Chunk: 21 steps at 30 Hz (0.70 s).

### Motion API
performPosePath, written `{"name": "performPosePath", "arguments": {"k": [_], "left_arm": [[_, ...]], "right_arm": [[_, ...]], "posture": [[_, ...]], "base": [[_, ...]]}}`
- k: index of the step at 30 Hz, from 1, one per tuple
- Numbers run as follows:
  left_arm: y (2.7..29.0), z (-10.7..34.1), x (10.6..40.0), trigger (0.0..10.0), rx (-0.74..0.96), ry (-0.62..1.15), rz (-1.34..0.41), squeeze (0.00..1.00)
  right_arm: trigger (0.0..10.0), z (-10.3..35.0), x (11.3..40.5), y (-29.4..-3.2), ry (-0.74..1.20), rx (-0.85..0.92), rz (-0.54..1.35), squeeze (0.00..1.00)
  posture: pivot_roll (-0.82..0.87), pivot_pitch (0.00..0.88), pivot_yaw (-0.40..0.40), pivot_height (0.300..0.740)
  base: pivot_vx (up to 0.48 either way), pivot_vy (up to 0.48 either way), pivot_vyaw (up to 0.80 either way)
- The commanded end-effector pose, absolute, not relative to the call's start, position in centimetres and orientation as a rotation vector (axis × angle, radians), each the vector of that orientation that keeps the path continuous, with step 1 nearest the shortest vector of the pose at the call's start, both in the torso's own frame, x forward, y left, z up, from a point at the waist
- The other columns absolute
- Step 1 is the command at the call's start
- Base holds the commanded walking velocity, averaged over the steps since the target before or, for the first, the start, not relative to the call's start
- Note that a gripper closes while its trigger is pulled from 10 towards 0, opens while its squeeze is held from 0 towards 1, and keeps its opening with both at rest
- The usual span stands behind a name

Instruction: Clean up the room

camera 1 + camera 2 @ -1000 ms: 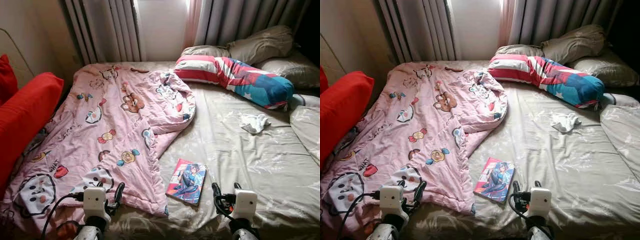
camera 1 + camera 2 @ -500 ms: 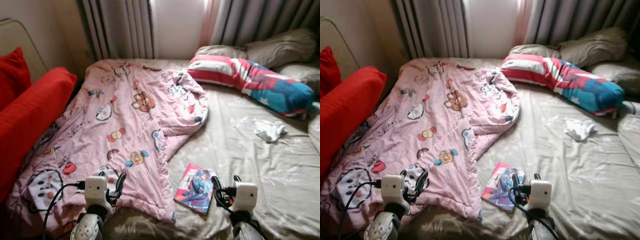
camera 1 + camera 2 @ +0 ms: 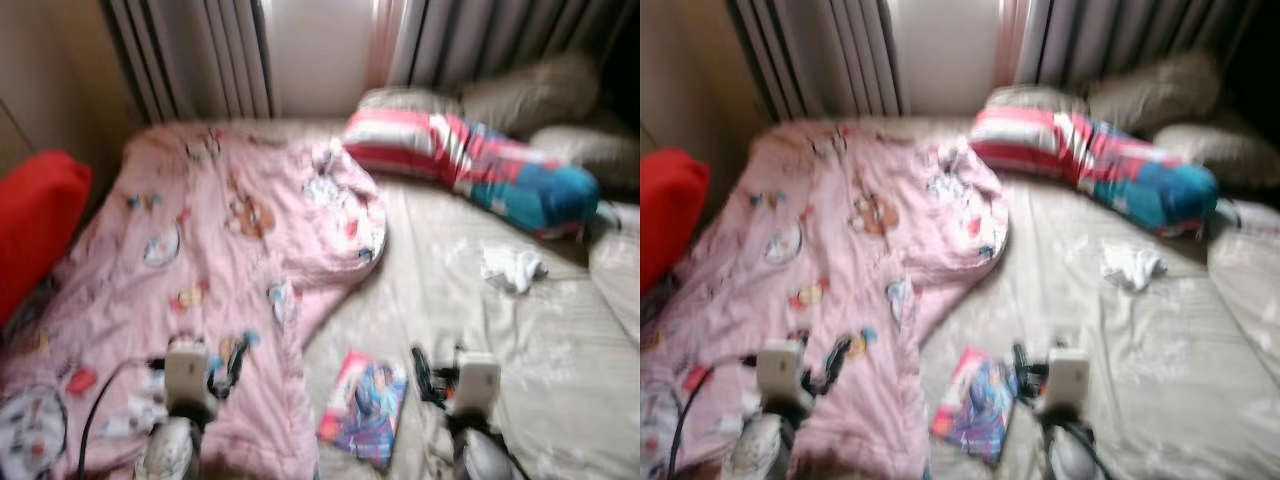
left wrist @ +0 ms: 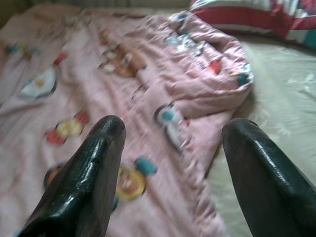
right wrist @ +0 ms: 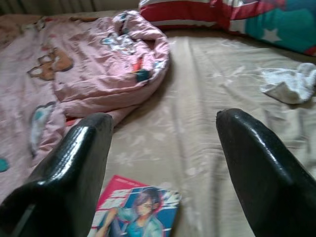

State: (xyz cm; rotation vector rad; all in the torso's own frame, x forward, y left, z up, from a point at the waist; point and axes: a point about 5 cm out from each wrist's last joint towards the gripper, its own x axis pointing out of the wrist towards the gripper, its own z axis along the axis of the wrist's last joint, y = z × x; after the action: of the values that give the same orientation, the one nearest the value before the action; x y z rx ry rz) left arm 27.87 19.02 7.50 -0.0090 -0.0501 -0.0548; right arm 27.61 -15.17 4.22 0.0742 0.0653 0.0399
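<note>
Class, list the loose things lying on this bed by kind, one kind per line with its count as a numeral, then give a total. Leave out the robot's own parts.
Pink cartoon quilt: 1
Striped bolster pillow: 1
Beige pillows at the head of the bed: at least 3, blurred
Red cushion: 1
Comic book: 1
White cloth, crumpled: 1
Total: 8

Head views motion-blurred; book (image 5: 138, 212) cover cut off by frame edge.

Bed layout, near to far

A quilt (image 3: 210, 260) covers the bed's (image 3: 540, 340) left half; a book (image 3: 363, 408) lies near, just right of its edge. A cloth (image 3: 512, 268) lies farther right; a bolster (image 3: 470, 170) and pillows (image 3: 520, 95) lie far, before the curtains (image 3: 200, 50).
</note>
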Motion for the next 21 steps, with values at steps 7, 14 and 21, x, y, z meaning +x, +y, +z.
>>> {"name": "performPosePath", "arguments": {"k": [7, 14, 21], "left_arm": [[18.65, 7.48, 27.75, 10.0, -0.015, -0.044, -0.070, 0.00], [18.61, 7.71, 27.88, 10.0, -0.016, -0.048, -0.072, 0.00], [18.67, 7.70, 27.85, 10.0, -0.014, -0.044, -0.072, 0.00]], "right_arm": [[10.0, 3.41, 27.15, -16.07, 0.124, 0.060, 0.011, 0.00], [10.0, 3.34, 27.24, -15.78, 0.136, 0.065, 0.023, 0.00], [10.0, 3.35, 27.12, -15.49, 0.118, 0.081, 0.038, 0.00]], "posture": [[-0.06, 0.191, 0.002, 0.697], [-0.06, 0.193, 0.003, 0.647], [-0.06, 0.195, 0.004, 0.612]], "base": [[0.000, 0.000, 0.00], [0.000, 0.000, 0.00], [0.000, 0.000, 0.00]]}}
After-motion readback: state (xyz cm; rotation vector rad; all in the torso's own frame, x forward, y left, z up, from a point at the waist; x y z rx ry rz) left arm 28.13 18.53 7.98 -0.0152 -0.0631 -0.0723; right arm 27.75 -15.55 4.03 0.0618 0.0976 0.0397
